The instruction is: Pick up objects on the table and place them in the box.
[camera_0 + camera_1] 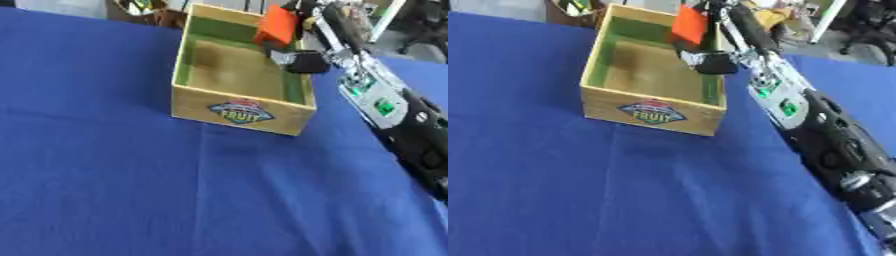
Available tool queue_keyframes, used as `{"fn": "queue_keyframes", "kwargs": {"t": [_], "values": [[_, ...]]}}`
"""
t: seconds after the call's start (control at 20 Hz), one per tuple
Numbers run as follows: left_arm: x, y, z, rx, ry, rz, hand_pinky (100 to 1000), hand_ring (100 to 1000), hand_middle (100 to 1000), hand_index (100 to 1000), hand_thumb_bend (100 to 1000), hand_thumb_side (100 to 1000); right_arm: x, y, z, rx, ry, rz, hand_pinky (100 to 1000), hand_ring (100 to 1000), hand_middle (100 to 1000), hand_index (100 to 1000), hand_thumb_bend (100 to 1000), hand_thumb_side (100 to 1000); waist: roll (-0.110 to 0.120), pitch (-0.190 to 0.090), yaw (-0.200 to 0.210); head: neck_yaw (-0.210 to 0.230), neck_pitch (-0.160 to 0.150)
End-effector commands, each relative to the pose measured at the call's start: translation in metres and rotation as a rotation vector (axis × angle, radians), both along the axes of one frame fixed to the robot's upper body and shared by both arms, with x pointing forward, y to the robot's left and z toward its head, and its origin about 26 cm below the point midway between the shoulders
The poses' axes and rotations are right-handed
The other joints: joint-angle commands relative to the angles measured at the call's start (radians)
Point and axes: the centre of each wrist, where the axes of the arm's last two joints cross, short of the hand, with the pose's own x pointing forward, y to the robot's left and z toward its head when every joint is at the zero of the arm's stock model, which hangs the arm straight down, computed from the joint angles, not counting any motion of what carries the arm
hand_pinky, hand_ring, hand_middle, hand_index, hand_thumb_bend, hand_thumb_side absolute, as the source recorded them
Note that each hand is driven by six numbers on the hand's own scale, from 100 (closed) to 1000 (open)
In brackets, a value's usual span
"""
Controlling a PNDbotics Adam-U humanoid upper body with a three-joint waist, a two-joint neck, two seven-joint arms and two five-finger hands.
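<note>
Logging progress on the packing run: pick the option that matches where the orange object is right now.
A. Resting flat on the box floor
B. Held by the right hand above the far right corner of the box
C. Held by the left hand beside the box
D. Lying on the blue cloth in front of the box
B: the right hand holds the orange object above the far right corner of the box.
</note>
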Motion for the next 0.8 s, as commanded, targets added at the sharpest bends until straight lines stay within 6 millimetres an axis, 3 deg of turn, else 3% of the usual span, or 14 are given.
{"fn": "queue_keyframes", "kwargs": {"t": [0.05,0.15,0.2,0.35,0.5,0.6,0.8], "values": [[-0.002,0.000,0.007,0.015,-0.020,0.002,217,299,412,735,100,1000,-0.009,-0.001,0.017,-0.073,-0.062,-0.016,754,888,614,772,289,788,0.006,-0.026,-0.001,-0.002,-0.010],[-0.002,0.000,0.007,0.014,-0.019,0.003,217,299,412,735,100,1000,-0.009,-0.001,0.016,-0.068,-0.069,-0.018,732,864,546,681,109,715,0.005,-0.026,-0.001,-0.003,-0.010],[-0.002,0.000,0.007,0.014,-0.018,0.004,217,299,412,735,100,1000,-0.008,-0.001,0.015,-0.059,-0.073,-0.018,723,850,504,629,100,670,0.005,-0.026,0.000,-0.003,-0.011],[-0.002,0.000,0.007,0.014,-0.017,0.006,218,299,412,735,100,1000,-0.008,-0.002,0.012,-0.055,-0.074,-0.017,737,868,539,679,100,668,0.004,-0.025,0.000,-0.004,-0.014],[-0.002,0.000,0.007,0.014,-0.014,0.008,217,299,412,735,100,1000,-0.009,-0.001,0.011,-0.057,-0.074,-0.009,736,866,517,653,100,683,0.004,-0.026,-0.001,-0.002,-0.013],[-0.002,0.001,0.006,0.013,-0.011,0.011,218,299,412,735,100,1000,-0.010,0.001,0.013,-0.022,-0.084,0.009,733,865,500,643,100,617,0.006,-0.028,-0.005,0.001,-0.009],[-0.003,0.002,0.005,0.008,-0.005,0.021,219,300,412,735,100,1000,-0.023,0.012,0.023,0.089,-0.133,0.102,721,856,479,629,100,577,0.011,-0.039,-0.020,0.016,0.003]]}}
